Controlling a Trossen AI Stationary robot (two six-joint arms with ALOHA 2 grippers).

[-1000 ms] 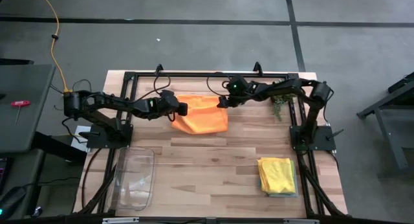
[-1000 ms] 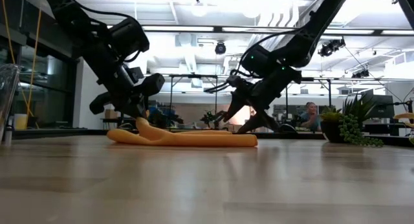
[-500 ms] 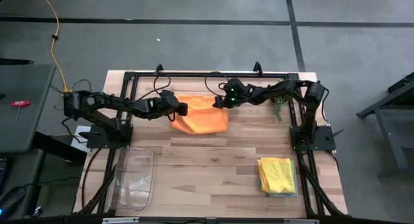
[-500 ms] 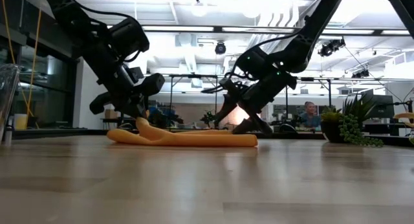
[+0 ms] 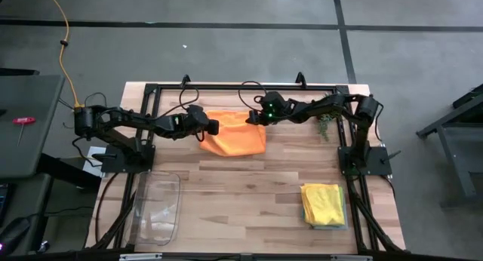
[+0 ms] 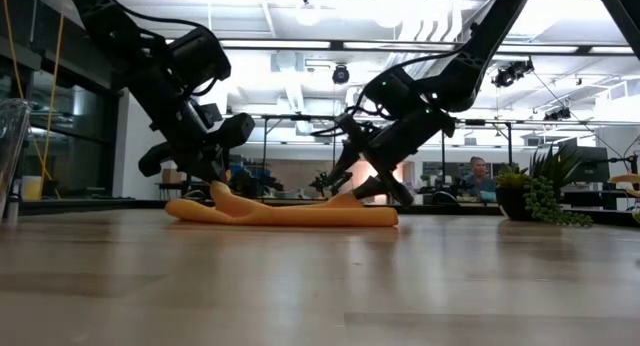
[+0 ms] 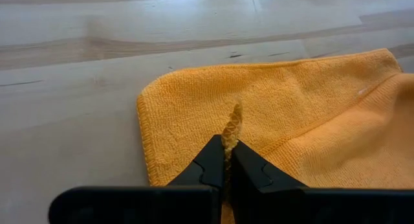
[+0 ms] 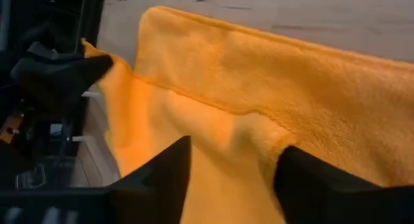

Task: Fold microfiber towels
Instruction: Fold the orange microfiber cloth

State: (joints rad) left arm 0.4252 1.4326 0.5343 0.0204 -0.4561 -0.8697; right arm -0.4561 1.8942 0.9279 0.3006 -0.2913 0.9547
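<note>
An orange microfiber towel [image 5: 235,134] lies partly folded on the far middle of the table. My left gripper [image 5: 212,128] is shut on it at its left side. My right gripper [image 5: 253,121] is open at the towel's far right part. Its two fingers stand on either side of a raised hump of cloth [image 8: 249,136]. A yellow towel [image 5: 324,203] lies on top of a small stack near the right front. My left gripper pinches a small raised ridge of the orange towel [image 7: 231,123] between its two fingers, close to the towel's left corner [image 7: 147,104]. It comes slanting down from the table's left. The rest of the towel lies flat on the table. My right gripper: I cannot tell whether its fingers touch the cloth between them.
A clear plastic tray [image 5: 158,207] stands at the front left. A small green plant [image 5: 324,127] sits at the far right, behind the right arm. Bare wood [image 5: 241,193] lies between the tray and the yellow stack.
My right gripper has moved toward the table's left, over the orange towel's far right part. It has rolled at the wrist. The towel has stayed where it was.
</note>
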